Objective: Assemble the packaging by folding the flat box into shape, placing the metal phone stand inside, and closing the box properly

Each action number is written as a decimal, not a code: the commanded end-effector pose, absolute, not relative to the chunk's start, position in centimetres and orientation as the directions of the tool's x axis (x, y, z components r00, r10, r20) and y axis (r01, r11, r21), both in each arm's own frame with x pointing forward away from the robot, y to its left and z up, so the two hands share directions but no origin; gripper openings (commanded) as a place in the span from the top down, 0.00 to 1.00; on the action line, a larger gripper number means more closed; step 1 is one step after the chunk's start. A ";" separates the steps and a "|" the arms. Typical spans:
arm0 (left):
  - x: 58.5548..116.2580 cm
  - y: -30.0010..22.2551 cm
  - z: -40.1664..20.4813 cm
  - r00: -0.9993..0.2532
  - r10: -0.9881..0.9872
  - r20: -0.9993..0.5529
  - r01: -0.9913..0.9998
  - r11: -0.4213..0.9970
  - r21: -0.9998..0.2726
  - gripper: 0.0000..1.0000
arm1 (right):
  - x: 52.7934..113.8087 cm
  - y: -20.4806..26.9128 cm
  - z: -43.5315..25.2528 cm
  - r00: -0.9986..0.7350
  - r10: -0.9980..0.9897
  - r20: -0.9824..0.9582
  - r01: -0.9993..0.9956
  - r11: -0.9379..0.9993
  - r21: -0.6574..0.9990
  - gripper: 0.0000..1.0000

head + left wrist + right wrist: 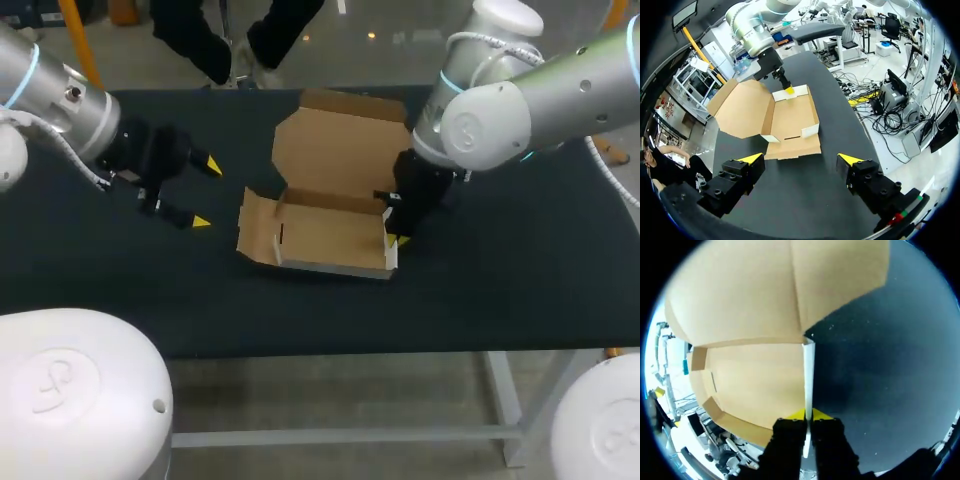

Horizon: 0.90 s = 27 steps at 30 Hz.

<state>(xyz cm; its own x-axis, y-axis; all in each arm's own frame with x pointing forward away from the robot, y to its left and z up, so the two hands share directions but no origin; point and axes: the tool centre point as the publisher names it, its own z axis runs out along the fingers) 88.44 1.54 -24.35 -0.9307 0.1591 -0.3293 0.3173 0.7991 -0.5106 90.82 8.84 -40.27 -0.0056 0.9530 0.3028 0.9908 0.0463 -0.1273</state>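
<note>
Box (330, 238) wall in right gripper (398, 240) (lid (345, 150) up).

Table (100, 290) w/ black cloth top, grey metal frame (400, 435) below front edge

the box (755, 380) runs past the right wrist view's rim.

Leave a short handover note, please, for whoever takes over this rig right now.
Left gripper: open, empty, hovering over the table beside the cardboard box.
Right gripper: shut on the box's side wall, at the opposite end.
Done: the box is partly folded, with its lid open and leaning back.
Left: fold up the end flap, which lies outward. Bring in the metal phone stand, which is not in view, place it inside and close the lid.
</note>
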 end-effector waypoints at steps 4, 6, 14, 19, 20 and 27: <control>89.2 1.3 -24.9 -0.941 0.183 -0.286 0.310 0.807 -0.502 0.00 | 91.7 8.6 -40.4 0.011 0.966 0.257 0.966 0.057 -0.254 1.00; 89.3 1.3 -24.9 -0.942 0.182 -0.281 0.306 0.808 -0.503 0.00 | 91.8 8.6 -40.2 0.012 0.971 0.237 0.963 0.052 -0.265 1.00; 89.5 1.3 -25.1 -0.944 0.185 -0.272 0.303 0.810 -0.502 0.00 | 92.0 8.7 -39.6 0.015 0.987 0.163 0.953 0.035 -0.301 1.00; 89.6 1.5 -25.4 -0.948 0.183 -0.260 0.294 0.816 -0.497 0.00 | 91.8 8.7 -39.4 0.027 0.992 0.122 0.944 0.015 -0.328 1.00; 89.7 1.5 -25.4 -0.949 0.180 -0.258 0.290 0.818 -0.497 0.00 | 91.8 8.7 -39.5 0.029 0.993 0.118 0.943 0.011 -0.332 1.00; 90.0 1.6 -25.8 -0.967 0.135 -0.217 0.229 0.832 -0.506 0.00 | 91.3 8.5 -39.7 0.035 0.994 0.102 0.940 0.001 -0.341 1.00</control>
